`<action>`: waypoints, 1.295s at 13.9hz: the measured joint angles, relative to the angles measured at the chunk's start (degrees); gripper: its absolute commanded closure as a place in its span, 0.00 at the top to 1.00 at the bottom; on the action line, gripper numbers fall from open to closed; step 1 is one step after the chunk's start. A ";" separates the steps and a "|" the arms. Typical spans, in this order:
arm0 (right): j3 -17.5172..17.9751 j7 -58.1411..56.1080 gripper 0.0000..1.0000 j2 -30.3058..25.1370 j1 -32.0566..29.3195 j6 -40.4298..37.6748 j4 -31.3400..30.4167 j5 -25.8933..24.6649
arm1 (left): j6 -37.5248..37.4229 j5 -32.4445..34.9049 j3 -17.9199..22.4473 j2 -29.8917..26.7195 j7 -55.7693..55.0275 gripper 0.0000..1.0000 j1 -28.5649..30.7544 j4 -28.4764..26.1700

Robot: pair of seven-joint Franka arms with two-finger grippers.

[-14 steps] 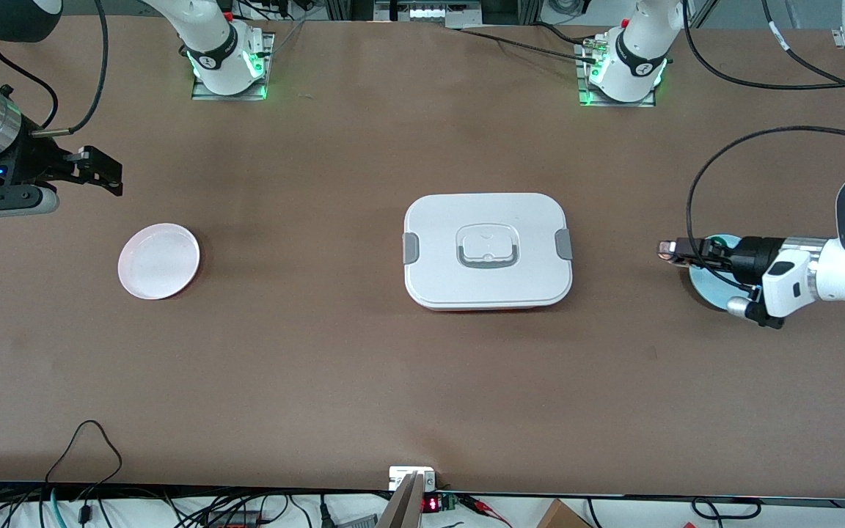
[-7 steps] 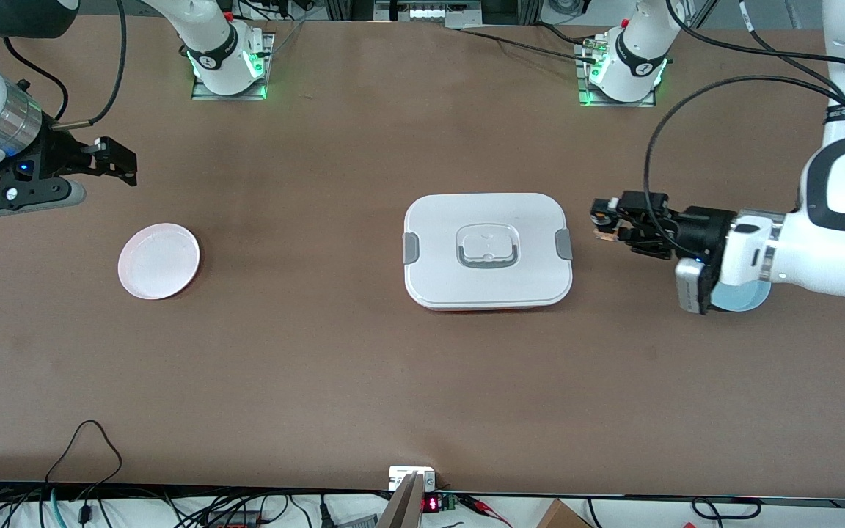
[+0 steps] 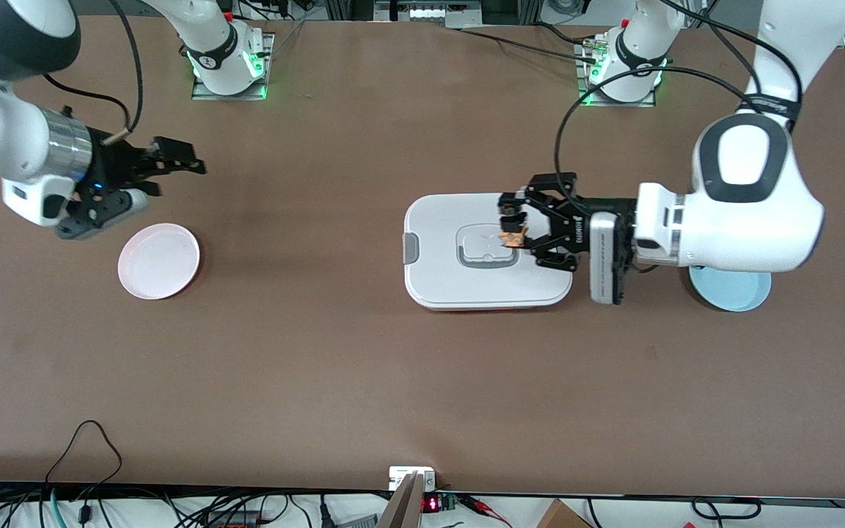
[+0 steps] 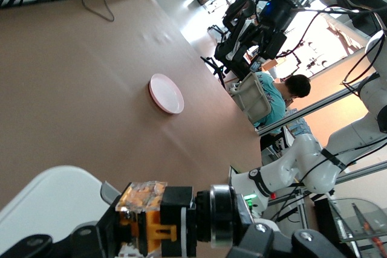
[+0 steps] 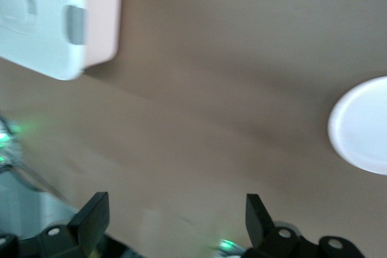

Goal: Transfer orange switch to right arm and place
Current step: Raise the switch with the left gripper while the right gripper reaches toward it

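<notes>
The orange switch [image 3: 513,236] is a small black cylinder with orange parts and a silvery ring [image 4: 162,220]. My left gripper [image 3: 516,222] is shut on it and holds it in the air over the white lidded box [image 3: 466,293], by the lid's handle. The left gripper [image 4: 145,225] clamps the switch at both ends. My right gripper [image 3: 188,163] hangs open and empty over the bare table beside the pink plate [image 3: 158,260]. In the right wrist view its two black fingers stand wide apart around the right gripper [image 5: 174,216], with only the table between them.
The white box [image 5: 42,22] with grey side clips sits mid-table. A light blue plate [image 3: 730,290] lies at the left arm's end, partly under that arm. The pink plate [image 4: 166,93] [image 5: 363,125] lies at the right arm's end. Cables run along the table's front edge.
The left gripper has carried the switch from over the blue plate to over the white box. The right gripper has swung in toward the table's middle, staying open.
</notes>
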 measured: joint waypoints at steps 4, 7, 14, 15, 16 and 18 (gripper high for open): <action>-0.14 1.81 1.00 5.44 -1.37 0.00 -1.73 25.00 | 18.83 -8.09 -7.92 0.25 15.33 0.12 -0.18 -4.79; -0.21 1.83 1.00 9.46 -2.02 0.03 -2.68 40.61 | 26.61 -8.38 -13.09 0.24 20.20 0.12 -0.28 -6.27; 0.35 1.94 1.00 11.70 2.99 7.99 -8.90 67.35 | 27.01 -8.38 -13.78 0.23 24.00 0.12 -0.03 -7.32; 0.42 1.98 1.00 11.73 4.74 10.91 -9.12 69.90 | 27.01 -8.38 -13.78 0.23 24.02 0.12 -0.03 -7.32; 0.48 1.99 1.00 11.81 6.65 13.95 -9.28 72.61 | 27.01 -8.38 -13.78 0.23 24.02 0.12 -0.03 -7.32; 0.59 1.99 1.00 11.92 10.04 18.78 -9.34 77.22 | 27.01 -8.38 -13.78 0.23 24.03 0.12 -0.03 -7.33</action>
